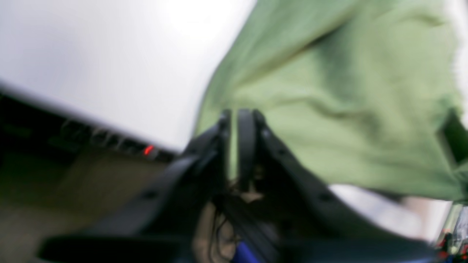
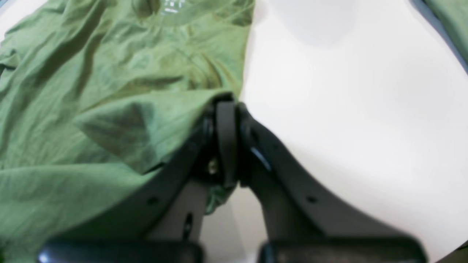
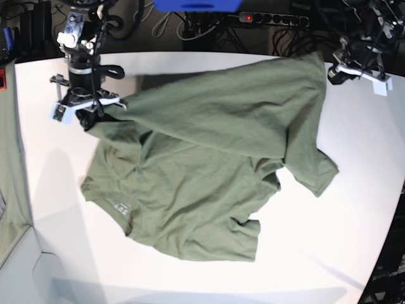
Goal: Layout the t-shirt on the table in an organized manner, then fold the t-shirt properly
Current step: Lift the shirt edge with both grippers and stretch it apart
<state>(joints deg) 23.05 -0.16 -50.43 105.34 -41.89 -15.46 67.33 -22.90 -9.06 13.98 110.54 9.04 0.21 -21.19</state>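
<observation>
Olive-green t-shirt (image 3: pixel 202 171) spread rumpled over the middle of the white surface (image 3: pixel 354 215), collar with its small printed label (image 3: pixel 120 206) toward the near left edge, one short sleeve (image 3: pixel 313 168) hanging out toward the right edge. Hem side lifted and doubled over the body, stretched as a band from the far left corner to the far right corner. Several deep creases across the chest.

Right end effector (image 2: pixel 226 106) at the far left corner, pads pressed together on a corner of the green fabric; a fold of cloth pinched between the black fingers (image 2: pixel 226 138) and a scrap of it showing below them. Collar label visible beyond, at the top of the right wrist view.

Left end effector (image 1: pixel 234 117) at the far right corner, just off the surface's edge, right at the shirt's upper corner. Left wrist view heavily blurred: fingers nearly together with a thin sliver of green between them, possibly a light hold on the hem, but hard to tell whether clamped or just parted. From the base view, the same end effector (image 3: pixel 357 66) close beside the shirt corner, contact not clear.

Black power strip with a red light (image 3: pixel 272 19) and tangled cables behind the far edge. Green cloth strip (image 3: pixel 9 164) along the left edge, apart from the shirt.
</observation>
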